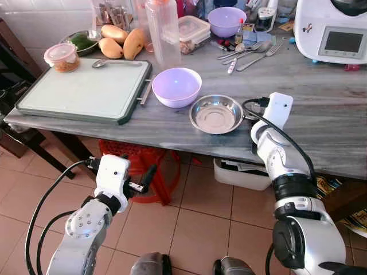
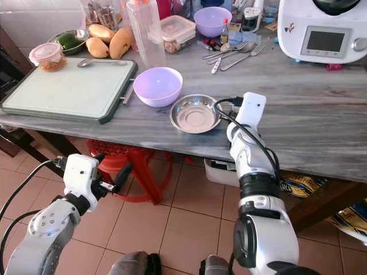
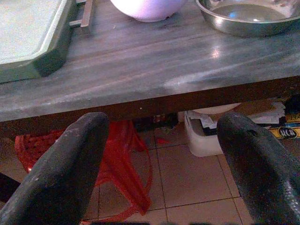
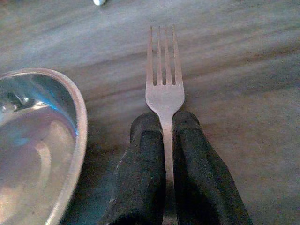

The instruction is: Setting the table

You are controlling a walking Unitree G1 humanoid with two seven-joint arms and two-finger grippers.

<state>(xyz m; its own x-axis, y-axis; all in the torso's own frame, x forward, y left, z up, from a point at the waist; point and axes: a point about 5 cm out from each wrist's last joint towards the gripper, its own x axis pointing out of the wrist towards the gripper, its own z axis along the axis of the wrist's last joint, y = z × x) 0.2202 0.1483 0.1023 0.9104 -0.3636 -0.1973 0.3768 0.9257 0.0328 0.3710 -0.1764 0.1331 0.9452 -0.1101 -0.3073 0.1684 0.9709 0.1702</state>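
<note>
Fork first: we hold a thin silver metal fork in our right gripper. The two black fingers press tight on its neck, and its prongs point out over the grey streaky stone table. It hangs low over the table, just beside the round shiny steel bowl. We cannot tell if the prongs touch the stone.

We think the job now is to lay the fork down next to that steel bowl. Some things could go wrong. The fork is thin and smooth, so it may slip or twist in our fingers if we tip the wrist. If we let go too high, it may bounce and clatter, or slide away. If we swing toward the bowl, the handle or our wrist may knock its rim and push it. The bowl sits near the table edge, so a hard bump could send it toward the floor. The pale purple plastic bowl stands just beside the steel one and could get bumped too.

Our left gripper hangs in front of the table edge with its fingers spread wide, holding nothing.
</note>
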